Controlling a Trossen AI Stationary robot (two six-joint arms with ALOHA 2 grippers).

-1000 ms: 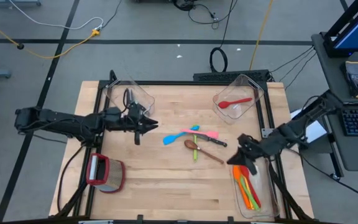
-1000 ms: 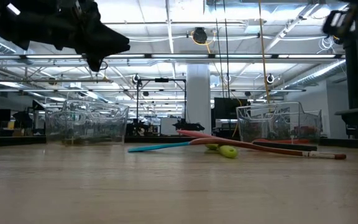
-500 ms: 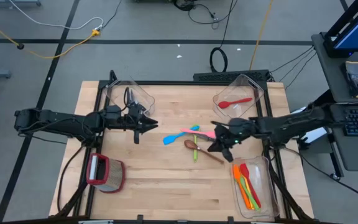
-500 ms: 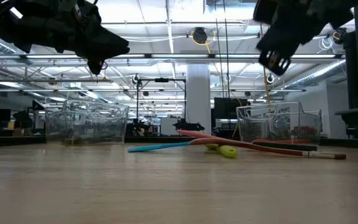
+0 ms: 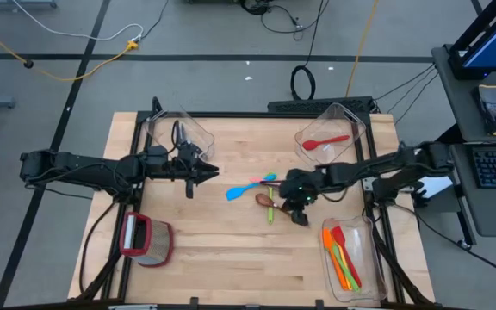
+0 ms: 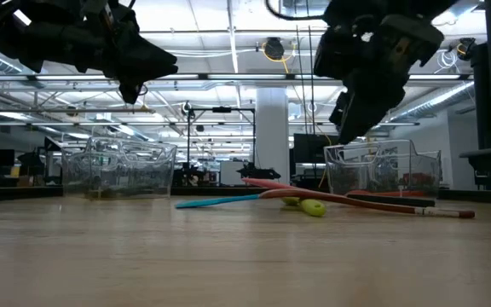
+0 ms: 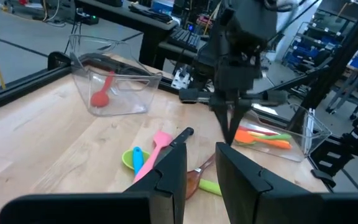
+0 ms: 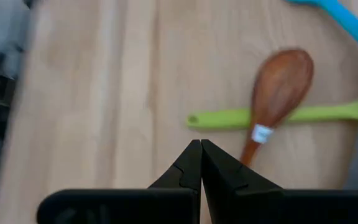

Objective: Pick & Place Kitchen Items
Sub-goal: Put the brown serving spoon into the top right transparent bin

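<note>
right gripper (image 8: 201, 149) pinched together above green utensil (image 8: 278, 115), which lies crosswise under brown spoon (image 8: 278, 93).

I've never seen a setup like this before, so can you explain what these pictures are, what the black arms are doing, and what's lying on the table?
Two robot arms work at a wooden table. One picture looks straight down, one looks level across the tabletop, and two come from cameras on the wrists. The right gripper, shut and empty, hangs over loose utensils mid-table: a brown spoon crossing a green utensil, plus a blue utensil and a pink spatula. The left gripper waits left of them, jaws slightly apart, holding nothing visible. Clear bins hold a red spoon and sorted utensils.
</note>
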